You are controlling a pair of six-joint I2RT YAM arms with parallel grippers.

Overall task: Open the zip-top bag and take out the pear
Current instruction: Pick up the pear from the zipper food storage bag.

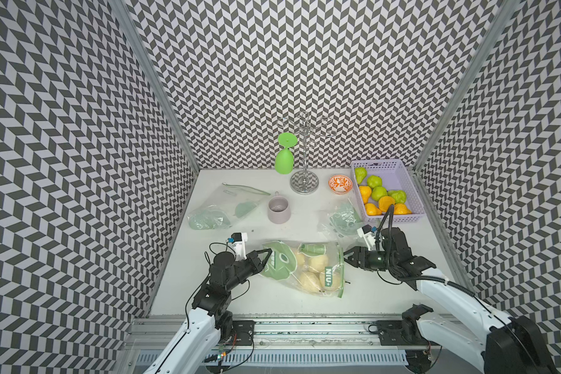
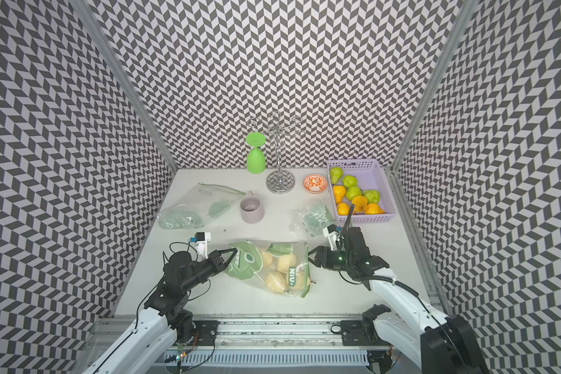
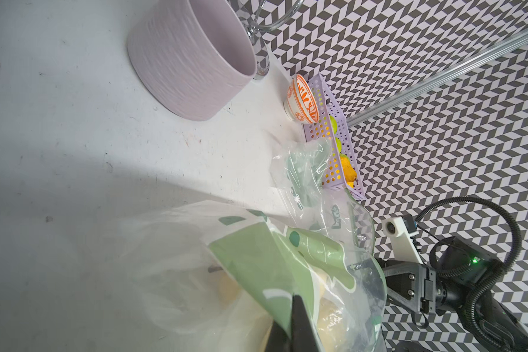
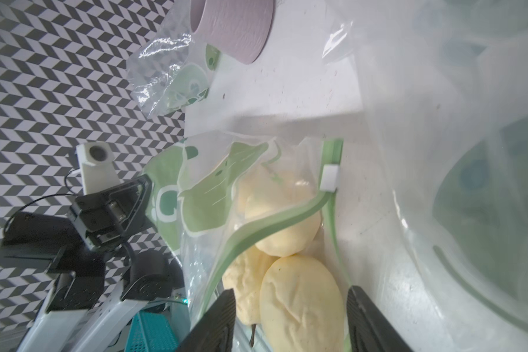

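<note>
While left fingers (image 1: 265,255) pinch the bag (image 1: 305,270), right fingers (image 4: 220,317) are apart, pear (image 4: 299,301) just ahead between them, bagged.

Clear zip-top bag (image 1: 292,259) with green print, one end held up, zip seemingly part-open, pale yellow pears (image 1: 309,281) bunched inside

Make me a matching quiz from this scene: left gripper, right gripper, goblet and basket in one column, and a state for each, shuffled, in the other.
Column one
1. left gripper
2. right gripper
3. goblet
4. basket

Column two
A. upside down
B. shut on the bag
C. holds green and orange pears
D. open

Pairs: 1-B, 2-D, 3-A, 4-C
</note>
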